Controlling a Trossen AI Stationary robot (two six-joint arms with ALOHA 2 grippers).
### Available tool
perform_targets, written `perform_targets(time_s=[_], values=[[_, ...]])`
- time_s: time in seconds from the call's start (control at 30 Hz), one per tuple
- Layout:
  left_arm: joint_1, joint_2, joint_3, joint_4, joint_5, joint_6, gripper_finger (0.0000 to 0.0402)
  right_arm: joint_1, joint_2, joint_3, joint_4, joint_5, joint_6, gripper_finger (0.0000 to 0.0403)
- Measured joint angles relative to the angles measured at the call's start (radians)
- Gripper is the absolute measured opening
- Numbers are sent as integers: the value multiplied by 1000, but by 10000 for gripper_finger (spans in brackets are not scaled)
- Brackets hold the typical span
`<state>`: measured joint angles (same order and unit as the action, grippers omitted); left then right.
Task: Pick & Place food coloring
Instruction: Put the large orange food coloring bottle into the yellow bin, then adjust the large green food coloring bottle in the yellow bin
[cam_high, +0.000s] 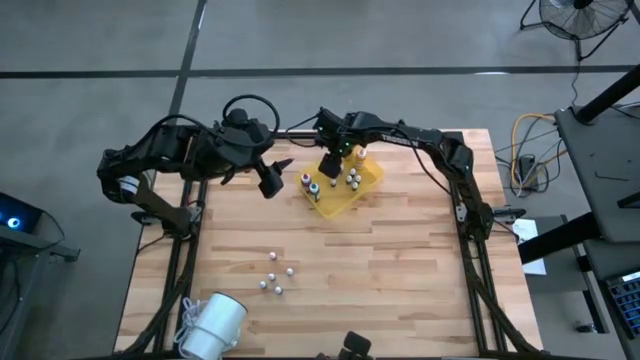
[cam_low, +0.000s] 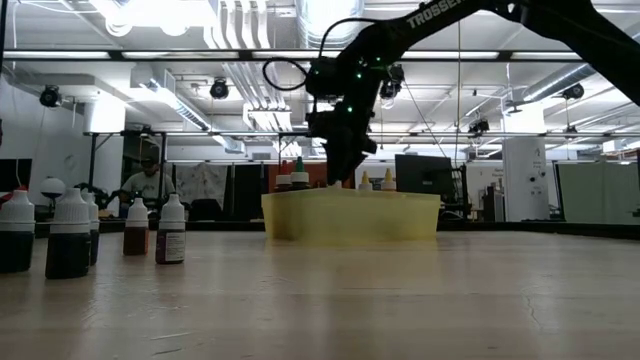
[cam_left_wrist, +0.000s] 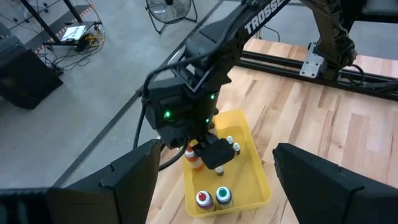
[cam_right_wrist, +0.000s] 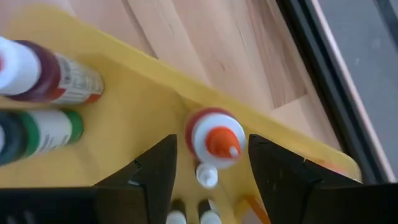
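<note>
- Food coloring is what I am sorting: the worktop (cam_high: 400, 260) carries a yellow tray (cam_high: 366, 186) near its far edge, and several of the small dropper bottles already stand inside that tray.
- On the tray's rear side I have the right arm reaching in, its end effector (cam_right_wrist: 210, 163) low over a corner of the tray.
- My left arm waits beside the tray at the far left of the worktop; its end effector (cam_left_wrist: 214, 186) stands wide apart and holds nothing.
- In the right wrist view, the right end effector's fingers sit apart on either side of an orange-capped bottle (cam_right_wrist: 215, 138), which stands upright on the tray floor; I see no contact, so I judge it open around the bottle, not gripping.
- Two more bottles, a red one (cam_right_wrist: 46, 73) and a green one (cam_right_wrist: 40, 130), stand just beside each other farther along the tray.
- To do this step well, I would lift straight up, so neither finger clips the orange cap or tips the bottle against the tray wall.
- More small bottles (cam_high: 272, 274) stand loose near the worktop's front; those look like the ones left to fetch.
</note>
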<state>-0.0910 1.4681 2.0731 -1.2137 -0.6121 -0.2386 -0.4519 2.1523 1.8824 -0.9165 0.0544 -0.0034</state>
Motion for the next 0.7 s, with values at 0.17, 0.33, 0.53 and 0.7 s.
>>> perform_targets(time_s=[0.17, 0.33, 0.53, 0.7], values=[[0, -1, 0, 0, 0, 0, 284, 0, -26, 48, -46, -2, -29, 191], [0, -1, 0, 0, 0, 0, 284, 6, -79, 96, -50, -10, -30, 190], [0, -7, 0, -1, 0, -1, 284, 41, -176, 100, -52, -131, -30, 187], [0, -14, 0, -14, 0, -2, 284, 97, -267, 83, -51, -161, -53, 187]])
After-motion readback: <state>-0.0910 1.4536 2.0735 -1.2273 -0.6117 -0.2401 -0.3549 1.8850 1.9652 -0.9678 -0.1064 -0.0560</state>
